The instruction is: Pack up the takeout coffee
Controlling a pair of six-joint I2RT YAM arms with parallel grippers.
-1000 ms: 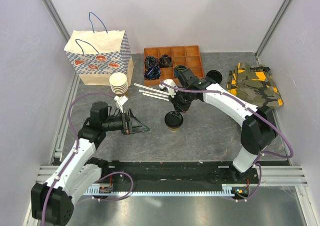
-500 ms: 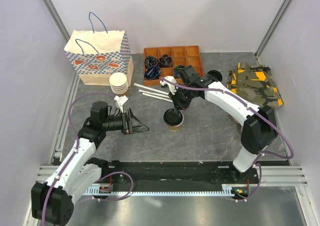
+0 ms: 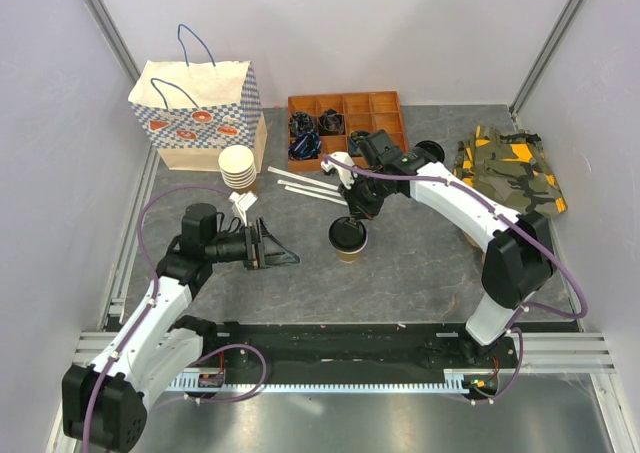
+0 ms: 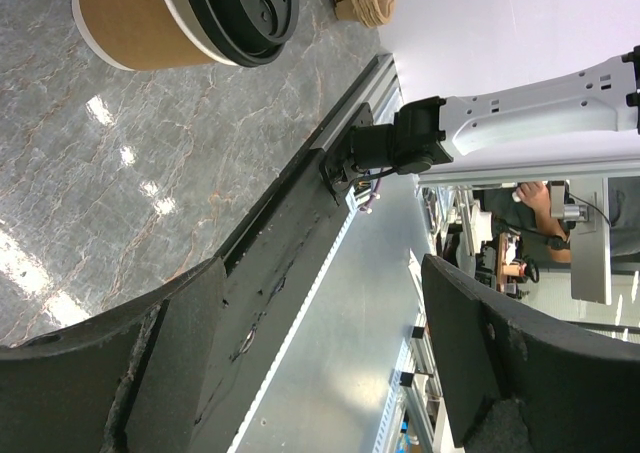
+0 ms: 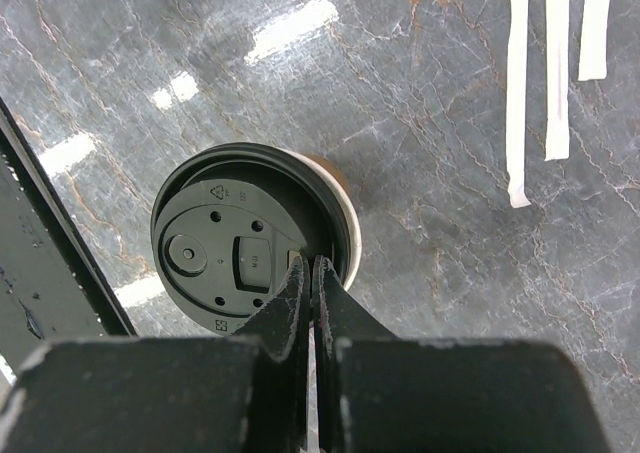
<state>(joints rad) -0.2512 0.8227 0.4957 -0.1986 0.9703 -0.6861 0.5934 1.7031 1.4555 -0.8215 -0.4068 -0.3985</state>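
While its shut-together tips sit at the rim of the black lid [image 5: 245,258], the right gripper [image 5: 311,265] should press straight down, so the takeout coffee [image 3: 347,239], standing mid-table [image 3: 420,263], neither tips nor slides; the left gripper [image 3: 285,256] hovers near, jaws spread, holding nothing.

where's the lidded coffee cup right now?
Top view: the takeout coffee stands mid-table, just near-side of the wrapped straws, with the right gripper shut at its lid's rim and the open left gripper to its left.
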